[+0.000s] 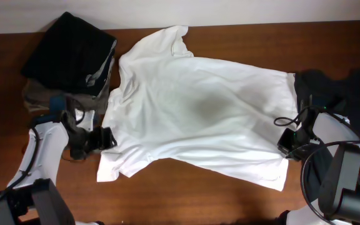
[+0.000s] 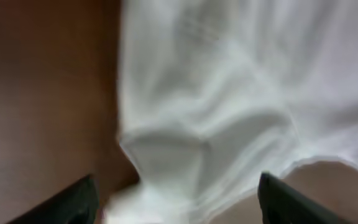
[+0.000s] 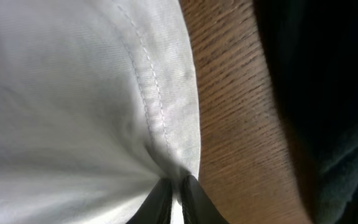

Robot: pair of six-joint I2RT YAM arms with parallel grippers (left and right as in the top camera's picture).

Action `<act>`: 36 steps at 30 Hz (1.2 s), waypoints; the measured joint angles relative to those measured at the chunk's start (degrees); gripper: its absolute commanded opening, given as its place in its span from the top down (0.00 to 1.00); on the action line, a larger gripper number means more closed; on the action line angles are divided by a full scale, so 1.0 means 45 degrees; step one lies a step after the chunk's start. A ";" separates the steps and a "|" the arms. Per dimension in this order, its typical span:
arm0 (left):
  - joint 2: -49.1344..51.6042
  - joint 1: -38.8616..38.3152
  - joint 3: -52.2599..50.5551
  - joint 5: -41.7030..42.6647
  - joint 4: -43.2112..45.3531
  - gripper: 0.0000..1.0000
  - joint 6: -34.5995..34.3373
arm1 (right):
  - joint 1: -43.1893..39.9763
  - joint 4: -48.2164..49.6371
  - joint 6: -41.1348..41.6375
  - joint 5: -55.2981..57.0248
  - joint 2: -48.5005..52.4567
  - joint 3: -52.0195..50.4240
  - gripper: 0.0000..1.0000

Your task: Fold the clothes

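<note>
At the table's (image 1: 186,194) far-left corner sits a stack of folded clothes (image 1: 67,56), a black piece on top and grey cloth showing beneath it. Just in front of that stack, the left gripper (image 1: 105,138) lies low at the left edge of the white shirt (image 1: 199,106), near one short sleeve. In the left wrist view its fingers (image 2: 79,202) stand wide apart, with rumpled white fabric lying between them but not pinched. Bare wood shows on one side of the cloth.

Across the middle of the table the white shirt lies spread flat and slightly askew. Its neck end points toward the stack and its hem points to the right. One sleeve reaches up toward the far edge, and the other runs down toward the near-left. Soft creases cross the body.

At the shirt's right end, the right gripper (image 1: 285,142) meets the stitched hem. In the right wrist view its jaws are nearly together, with a thin fold of the hem nipped between the tips. Beside that hem is a strip of bare wood, then a dark slate garment (image 1: 336,84) lying loose at the table's far-right side, apart from the shirt.
</note>
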 measured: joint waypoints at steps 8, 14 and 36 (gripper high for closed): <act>0.2249 0.0000 -0.0039 -0.0359 0.4415 0.61 -0.0024 | 0.0000 -0.0044 -0.0034 0.0000 0.0024 0.0034 0.89; 0.3118 0.0015 0.0112 0.0952 0.2803 1.00 -0.0024 | -0.0010 -0.0039 -0.0029 0.0005 0.0024 0.0044 0.89; 0.0549 0.2268 0.0529 -0.0568 -0.1035 0.50 -0.0393 | -0.0049 -0.2618 -0.0670 -0.0612 -0.0452 0.3167 0.59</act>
